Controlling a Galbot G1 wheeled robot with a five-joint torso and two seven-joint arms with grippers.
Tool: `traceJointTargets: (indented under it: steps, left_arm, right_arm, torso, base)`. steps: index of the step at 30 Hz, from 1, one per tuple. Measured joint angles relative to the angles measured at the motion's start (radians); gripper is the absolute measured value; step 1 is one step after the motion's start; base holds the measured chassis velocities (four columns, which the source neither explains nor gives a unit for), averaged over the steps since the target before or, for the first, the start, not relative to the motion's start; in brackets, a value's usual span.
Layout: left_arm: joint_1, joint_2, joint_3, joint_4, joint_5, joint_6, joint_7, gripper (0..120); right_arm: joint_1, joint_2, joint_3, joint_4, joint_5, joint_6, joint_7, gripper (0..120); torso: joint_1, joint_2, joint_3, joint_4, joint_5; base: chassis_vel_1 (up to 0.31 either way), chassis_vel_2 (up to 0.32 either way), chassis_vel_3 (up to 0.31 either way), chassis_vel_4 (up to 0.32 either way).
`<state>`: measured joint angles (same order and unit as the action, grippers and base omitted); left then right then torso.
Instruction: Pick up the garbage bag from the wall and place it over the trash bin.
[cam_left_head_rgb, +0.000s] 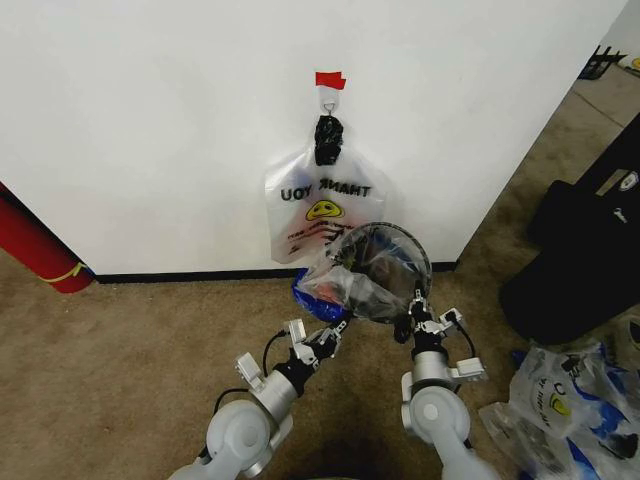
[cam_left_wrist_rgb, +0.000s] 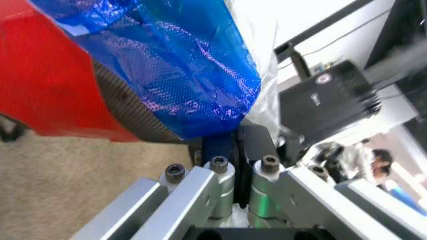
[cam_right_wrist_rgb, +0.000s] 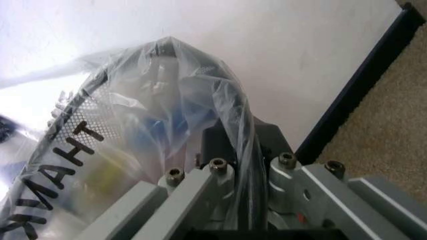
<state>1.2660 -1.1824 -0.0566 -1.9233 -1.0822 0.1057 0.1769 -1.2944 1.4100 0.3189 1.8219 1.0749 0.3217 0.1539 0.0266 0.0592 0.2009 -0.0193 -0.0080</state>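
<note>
Standing tilted against the base of the wall (cam_left_head_rgb: 150, 120), rim turned toward the robot: the bin (cam_left_head_rgb: 385, 262), black mesh, red base.

Bag (cam_left_head_rgb: 345, 285): thin, whitish with blue patches, off the wall and gathered around the bin. Clear film lies over the rim on the right side; a blue bunch hangs at the bin's lower left. Seating is uneven, and how much of the rim is covered cannot be told from the head view.

Left gripper (cam_left_head_rgb: 322, 342): just below and left of the bin. Its wrist view shows the jaws pinched together on blue film of the bag, close to the bin's red base.

Right gripper (cam_left_head_rgb: 428, 318): at the bin's right edge. Its wrist view shows the jaws clamped on the rim wire with clear film caught under them.

Smiley bag (cam_left_head_rgb: 322, 205): printed THANK YOU, hangs on the hook (cam_left_head_rgb: 327, 101) above the bin, under the red tape (cam_left_head_rgb: 329, 79); not part of the job.

Progress, as a judgement: pick-up done, fitting under way. Left to do: spread the blue side over the remaining rim, set the bin upright, let go.
</note>
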Motion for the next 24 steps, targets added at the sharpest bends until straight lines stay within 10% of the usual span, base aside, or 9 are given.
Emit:
traceJointTargets:
  steps: [24]
  left_arm:
    - [-0.053,-0.005,-0.001,0.124,0.228,-0.018,-0.149,0]
  right_arm:
    - [-0.042,-0.009,-0.025,0.113,0.009,-0.032,0.080,0]
  torso:
    - [0.000,0.000,0.000,0.0000,-0.0001]
  base:
    - [0.000,0.000,0.000,0.000]
